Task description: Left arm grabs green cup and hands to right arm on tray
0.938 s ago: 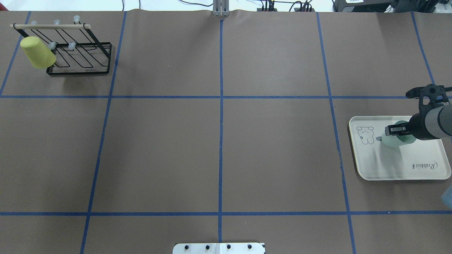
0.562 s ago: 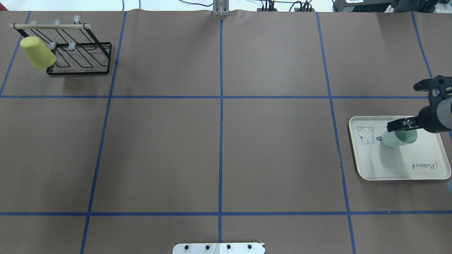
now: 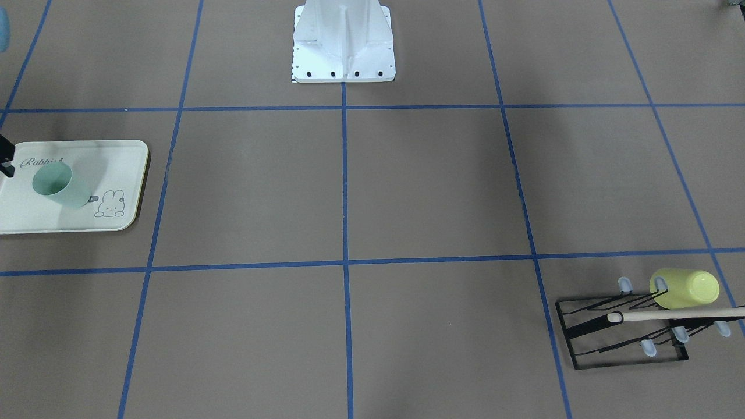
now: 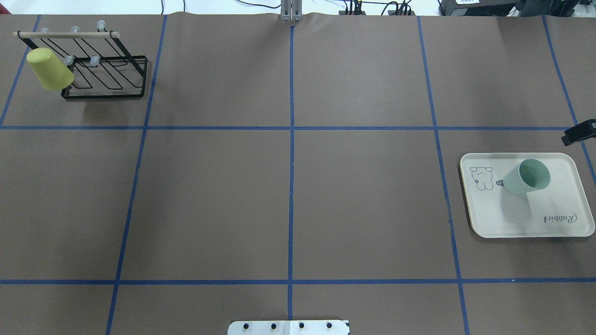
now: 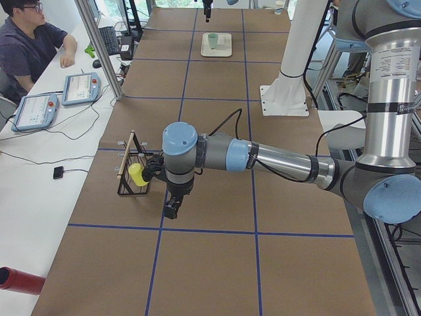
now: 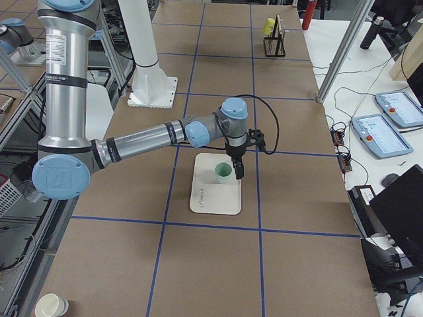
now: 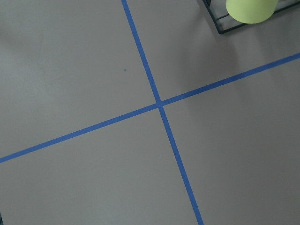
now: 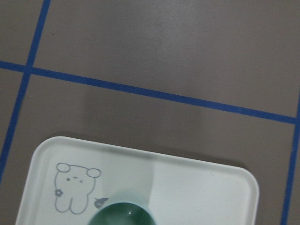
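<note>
The green cup (image 4: pixel 526 177) stands upright, mouth up, on the cream tray (image 4: pixel 512 218), next to its bunny drawing. It also shows in the front view (image 3: pixel 58 185) and at the bottom edge of the right wrist view (image 8: pixel 123 213). My right gripper (image 6: pixel 236 170) hangs just beside the cup, apart from it; only a black bit of it shows at the overhead view's right edge. I cannot tell whether it is open. My left gripper (image 5: pixel 171 212) points down near the rack, far from the cup; I cannot tell its state.
A black wire rack (image 4: pixel 107 74) at the far left holds a yellow-green cup (image 4: pixel 49 70), which also shows in the left wrist view (image 7: pixel 248 9). The white robot base (image 3: pixel 343 46) stands at the table's middle edge. An operator (image 5: pixel 26 39) sits beside the table.
My right gripper has drawn back from the green cup's rim to the right, nearly out of the overhead view. The cup stays in place on the tray.
</note>
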